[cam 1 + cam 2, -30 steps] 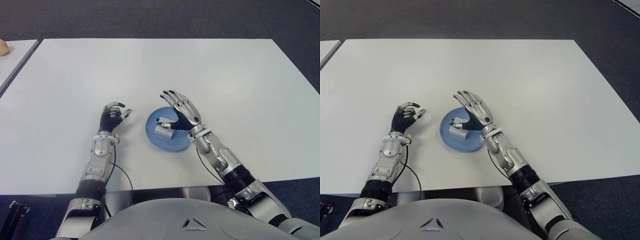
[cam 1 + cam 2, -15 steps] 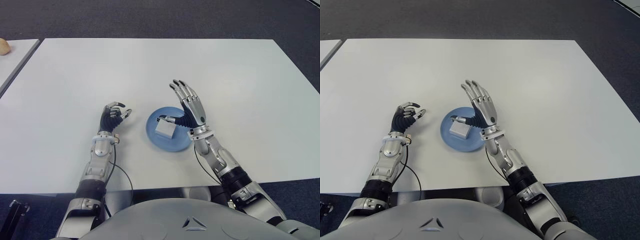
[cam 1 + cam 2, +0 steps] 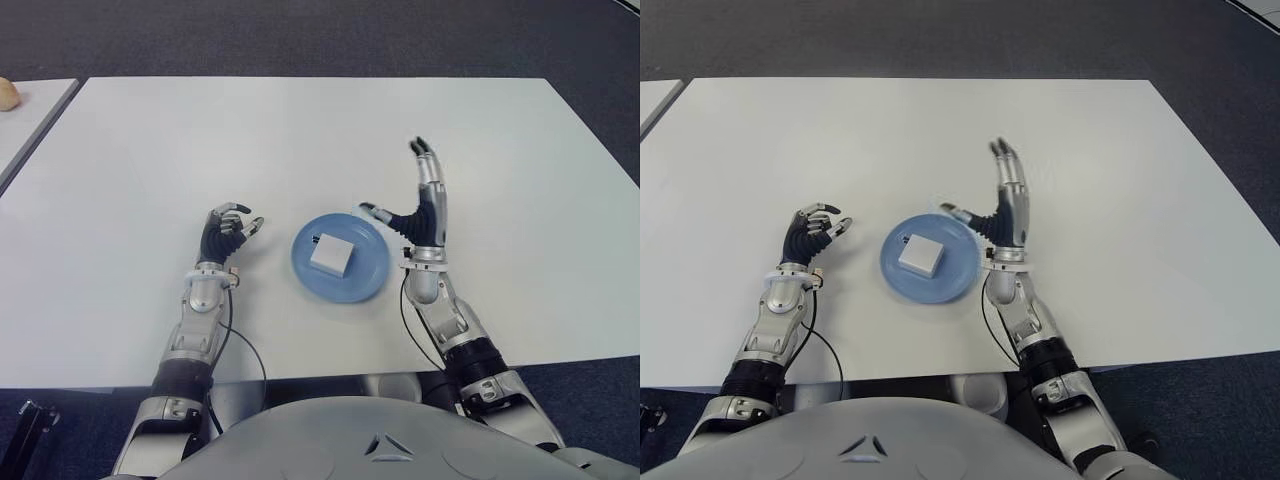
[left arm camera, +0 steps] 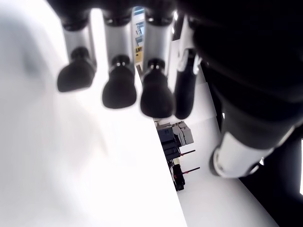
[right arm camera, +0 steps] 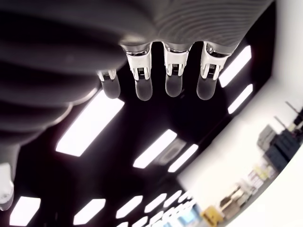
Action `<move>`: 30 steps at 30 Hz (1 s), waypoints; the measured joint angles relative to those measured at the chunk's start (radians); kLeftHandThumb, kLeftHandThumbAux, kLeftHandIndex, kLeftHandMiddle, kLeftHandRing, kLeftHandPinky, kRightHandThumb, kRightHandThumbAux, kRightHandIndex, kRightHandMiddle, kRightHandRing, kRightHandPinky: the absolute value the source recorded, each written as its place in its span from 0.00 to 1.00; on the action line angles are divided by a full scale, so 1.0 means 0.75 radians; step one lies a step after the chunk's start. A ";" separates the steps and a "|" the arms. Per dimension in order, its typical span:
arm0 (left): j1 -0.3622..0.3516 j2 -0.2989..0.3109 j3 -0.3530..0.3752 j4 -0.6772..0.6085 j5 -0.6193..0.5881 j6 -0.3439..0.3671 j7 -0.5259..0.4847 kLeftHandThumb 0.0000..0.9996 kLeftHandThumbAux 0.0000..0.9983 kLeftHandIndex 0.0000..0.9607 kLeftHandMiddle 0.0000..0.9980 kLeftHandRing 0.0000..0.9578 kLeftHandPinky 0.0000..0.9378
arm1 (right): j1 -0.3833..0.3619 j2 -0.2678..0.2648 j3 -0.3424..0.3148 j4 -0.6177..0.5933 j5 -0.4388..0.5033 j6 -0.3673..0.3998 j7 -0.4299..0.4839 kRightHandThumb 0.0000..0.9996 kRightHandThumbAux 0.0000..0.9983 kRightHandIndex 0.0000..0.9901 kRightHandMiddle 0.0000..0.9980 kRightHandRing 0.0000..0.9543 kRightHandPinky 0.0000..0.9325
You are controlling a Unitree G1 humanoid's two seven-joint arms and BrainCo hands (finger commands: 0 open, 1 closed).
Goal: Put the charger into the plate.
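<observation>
We are seeing a white charger point(image 3: 330, 255) lying in a plain light-blue plate point(image 3: 372, 278) on a white table point(image 3: 300, 140). We are noting silver-grey metal and black palms on the right hand point(image 3: 418, 212) and left hand point(image 3: 226, 233). Dark grey carpet point(image 3: 300, 35) is showing beyond the table.

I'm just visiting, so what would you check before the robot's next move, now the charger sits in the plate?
1. Charger lies inside the plate: ok.
2. Right hand holds nothing, fingers spread and pointing up: ok.
3. Right hand is off the charger, at the plate's right edge: ok.
4. Left hand, left of the plate, curled and empty: ok.
5. Plate sits fully on the table, away from its edges: ok.
6. Charger lying flat and stable: ok.
</observation>
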State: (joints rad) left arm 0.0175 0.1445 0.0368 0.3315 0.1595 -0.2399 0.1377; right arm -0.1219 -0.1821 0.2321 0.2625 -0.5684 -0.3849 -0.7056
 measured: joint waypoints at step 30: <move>0.003 -0.002 0.000 -0.009 0.000 0.000 0.000 0.71 0.72 0.46 0.79 0.82 0.83 | 0.072 0.160 -0.343 0.119 0.621 0.077 0.536 0.71 0.73 0.44 0.77 0.83 0.87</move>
State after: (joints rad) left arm 0.0195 0.1430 0.0370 0.3250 0.1598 -0.2397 0.1379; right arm -0.0677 -0.0619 -0.0253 0.3520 -0.1029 -0.3274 -0.3033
